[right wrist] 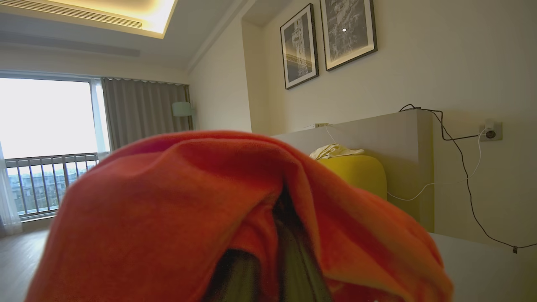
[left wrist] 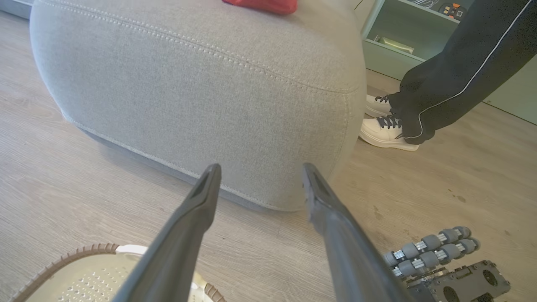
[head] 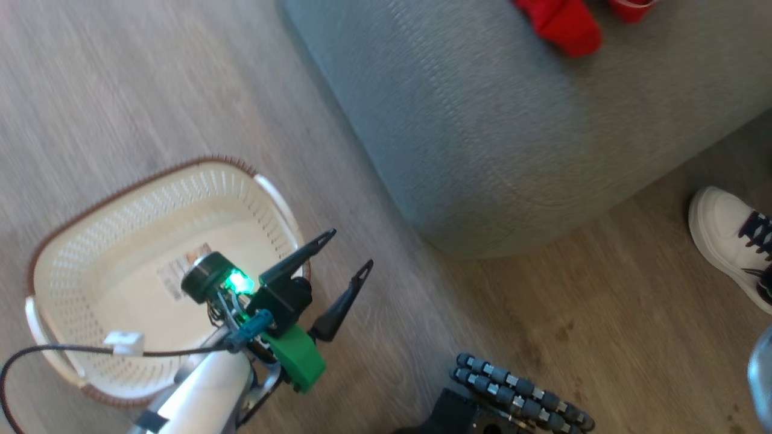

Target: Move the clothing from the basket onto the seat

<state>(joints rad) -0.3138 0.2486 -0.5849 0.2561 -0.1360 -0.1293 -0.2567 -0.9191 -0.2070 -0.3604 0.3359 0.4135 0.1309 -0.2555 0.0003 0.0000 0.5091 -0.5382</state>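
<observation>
The cream basket (head: 66,253) stands on the floor at the lower left, and only a label sticker shows on its bottom. My left gripper (head: 348,248) hangs open and empty over the basket's right rim, pointing at the grey seat (head: 512,120). In the left wrist view the same open gripper (left wrist: 260,172) faces the seat's (left wrist: 201,84) front, with the basket rim (left wrist: 84,251) below it. Red clothing (head: 564,24) lies on the seat's far part, and its edge (left wrist: 262,5) shows there too. My right gripper (right wrist: 287,226) is raised towards the room and shut on red clothing (right wrist: 188,201), which drapes over its fingers.
A person stands to the right of the seat: a dark trouser leg (left wrist: 453,71) and white shoes (left wrist: 388,134), one shoe (head: 730,241) near my right side. My base's roller wheels (head: 518,392) are on the wood floor (head: 151,90). A teal shelf (left wrist: 390,46) stands behind the person.
</observation>
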